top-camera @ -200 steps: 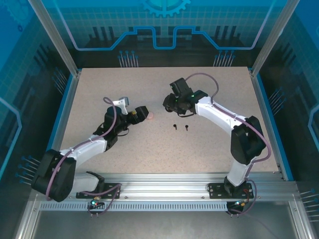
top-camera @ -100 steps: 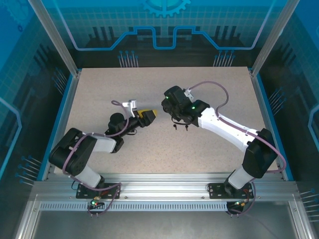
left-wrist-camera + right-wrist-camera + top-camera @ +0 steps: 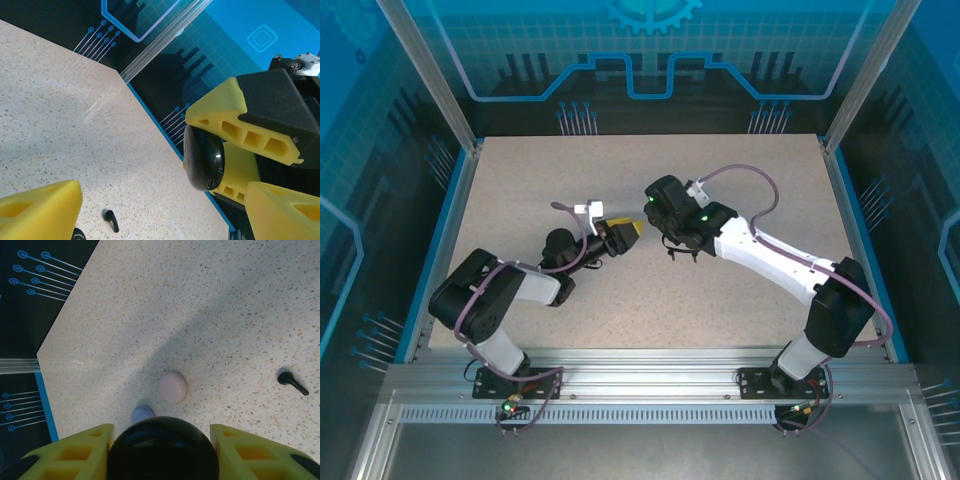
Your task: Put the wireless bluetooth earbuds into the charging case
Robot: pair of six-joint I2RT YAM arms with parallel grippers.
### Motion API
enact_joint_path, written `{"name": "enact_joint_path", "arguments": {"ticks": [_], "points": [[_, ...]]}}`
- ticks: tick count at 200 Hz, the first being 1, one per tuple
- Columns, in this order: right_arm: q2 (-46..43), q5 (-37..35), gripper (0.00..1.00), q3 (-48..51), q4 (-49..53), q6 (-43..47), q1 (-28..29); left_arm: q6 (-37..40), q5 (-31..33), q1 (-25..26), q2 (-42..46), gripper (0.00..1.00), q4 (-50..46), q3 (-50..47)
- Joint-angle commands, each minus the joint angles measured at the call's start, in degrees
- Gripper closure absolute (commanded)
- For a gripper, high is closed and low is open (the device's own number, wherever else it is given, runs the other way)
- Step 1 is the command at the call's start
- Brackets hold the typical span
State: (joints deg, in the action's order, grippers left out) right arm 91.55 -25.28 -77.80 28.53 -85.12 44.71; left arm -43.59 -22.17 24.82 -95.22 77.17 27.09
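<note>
In the right wrist view my right gripper is shut on a round black charging case, held above the table. Seen from the left wrist, that same black case sits between the right gripper's yellow fingers. My left gripper is open, with nothing between its fingers, just left of the right gripper. One black earbud lies on the table below it. The right wrist view has a black earbud at its right. From above, two black earbuds lie by the right arm.
A pale pink round case and a lilac one lie on the table just ahead of the held case. The speckled table has blue edge rails and a metal frame around it.
The left arm has swung in and turned its wrist, bringing its gripper close to the right gripper, with its jaws slightly narrower. The right gripper has risen a little, over the black earbuds.
</note>
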Motion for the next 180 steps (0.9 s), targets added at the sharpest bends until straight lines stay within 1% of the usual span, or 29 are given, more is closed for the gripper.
{"name": "enact_joint_path", "arguments": {"ticks": [1, 61, 140, 157, 180], "points": [[1.6, -0.9, 0.63, -2.4, -0.8, -0.6, 1.2, 0.0, -1.3, 1.1, -1.5, 0.16, 2.9, 2.2], [2.8, -0.5, 0.64, -3.5, -1.5, 0.1, 2.3, 0.2, -1.0, 1.7, -2.7, 0.23, 3.0, 3.4], [3.4, 0.2, 0.64, -3.2, -2.5, -0.4, 3.3, 0.4, -0.7, 1.7, -3.4, 0.43, 3.0, 4.5], [3.3, 0.2, 0.64, -3.2, -2.5, -0.4, 3.4, 0.3, -0.7, 1.7, -3.4, 0.49, 3.0, 4.8], [3.1, 0.0, 0.64, -3.2, -2.6, -0.3, 3.4, 0.3, -0.7, 1.7, -3.6, 0.52, 3.0, 4.9]]}}
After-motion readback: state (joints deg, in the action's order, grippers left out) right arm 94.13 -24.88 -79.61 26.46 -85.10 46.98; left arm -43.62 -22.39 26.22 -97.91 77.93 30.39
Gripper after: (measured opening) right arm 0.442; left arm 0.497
